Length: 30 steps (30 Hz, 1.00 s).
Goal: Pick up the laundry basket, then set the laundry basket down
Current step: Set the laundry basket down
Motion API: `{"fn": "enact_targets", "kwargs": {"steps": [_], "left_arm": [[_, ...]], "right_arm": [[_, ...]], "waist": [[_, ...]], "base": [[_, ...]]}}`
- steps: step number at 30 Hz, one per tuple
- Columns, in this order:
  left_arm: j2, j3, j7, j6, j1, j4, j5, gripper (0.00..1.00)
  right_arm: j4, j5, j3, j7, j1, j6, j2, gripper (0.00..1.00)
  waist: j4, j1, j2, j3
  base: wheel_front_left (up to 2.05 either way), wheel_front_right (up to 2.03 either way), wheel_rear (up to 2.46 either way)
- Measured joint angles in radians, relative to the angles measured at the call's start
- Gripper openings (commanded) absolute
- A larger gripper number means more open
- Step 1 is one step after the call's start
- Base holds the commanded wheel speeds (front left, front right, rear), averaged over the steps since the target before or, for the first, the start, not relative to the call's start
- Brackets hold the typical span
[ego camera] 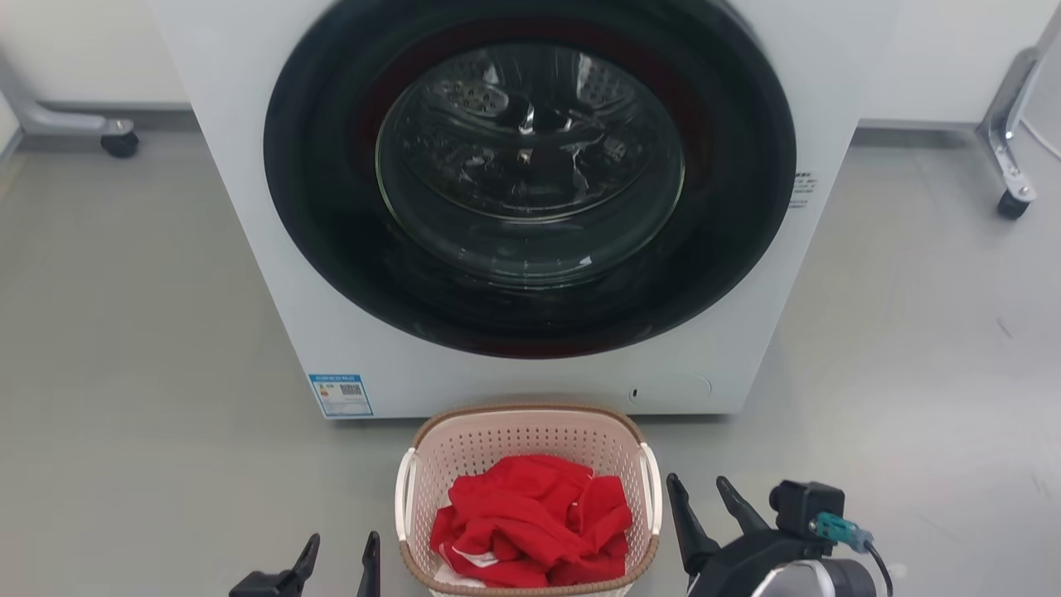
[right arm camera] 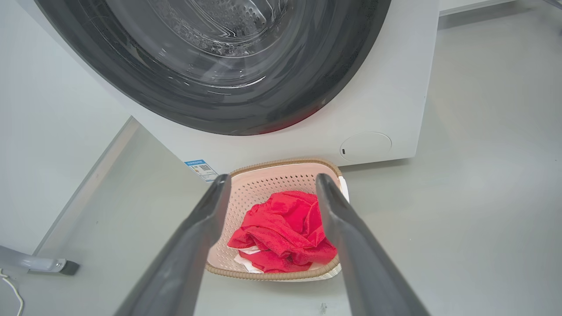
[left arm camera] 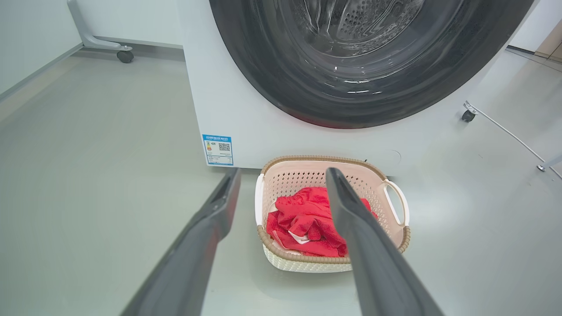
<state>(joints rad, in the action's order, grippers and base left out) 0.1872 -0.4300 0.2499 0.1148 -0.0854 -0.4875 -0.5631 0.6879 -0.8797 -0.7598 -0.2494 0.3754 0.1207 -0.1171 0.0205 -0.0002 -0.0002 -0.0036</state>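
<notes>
The laundry basket [ego camera: 497,439], pale pink with a brown rim and white side handles, stands on the grey floor right in front of the washing machine. Red cloth [ego camera: 530,518] lies bunched inside it. In the head view my left gripper [ego camera: 341,554] is open just left of the basket, and my right gripper [ego camera: 700,491] is open just right of it, close to the white handle. Neither touches it. The left wrist view looks past my open left gripper [left arm camera: 281,175] onto the basket [left arm camera: 298,175]. In the right wrist view my open right gripper [right arm camera: 272,181] frames the basket [right arm camera: 281,180].
A white washing machine [ego camera: 348,332] with a shut, dark round door [ego camera: 530,174] rises directly behind the basket. Metal legs on castors stand at the far left [ego camera: 120,143] and far right [ego camera: 1013,203]. Open grey floor lies on both sides.
</notes>
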Motion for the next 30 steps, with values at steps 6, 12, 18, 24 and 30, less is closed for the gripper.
{"fn": "enact_targets", "kwargs": {"steps": [6,12,18,24,30], "left_arm": [[0.0,0.048,0.0,0.008,0.085,0.109,0.02,1.0],[-0.001,0.11,0.0,0.009,0.162,0.197,0.034,1.0],[-0.013,0.153,0.0,0.01,0.219,0.272,0.066,1.0],[-0.035,0.194,0.0,0.01,0.256,0.321,0.089,1.0],[-0.058,0.224,0.0,0.01,0.283,0.361,0.121,1.0]], "right_arm": [[-0.128,0.078,0.063,0.0,-0.098,0.004,-0.019,1.0],[-0.237,0.172,0.145,0.0,-0.172,0.007,-0.02,1.0],[-0.321,0.268,0.225,0.0,-0.266,0.007,-0.02,1.0],[-0.398,0.341,0.295,0.0,-0.334,0.007,-0.005,1.0],[-0.463,0.405,0.341,0.0,-0.38,0.007,0.015,1.0]], "waist": [[-0.005,0.0001,0.0001,-0.035],[-0.017,0.0002,0.0001,-0.044],[-0.025,0.0002,0.0001,-0.048],[-0.033,0.0002,0.0001,-0.05],[-0.04,0.0002,0.0001,-0.051]], "base": [[0.0,0.0,0.0],[0.0,0.0,0.0],[0.0,0.0,0.0],[0.0,0.0,0.0],[0.0,0.0,0.0]]}}
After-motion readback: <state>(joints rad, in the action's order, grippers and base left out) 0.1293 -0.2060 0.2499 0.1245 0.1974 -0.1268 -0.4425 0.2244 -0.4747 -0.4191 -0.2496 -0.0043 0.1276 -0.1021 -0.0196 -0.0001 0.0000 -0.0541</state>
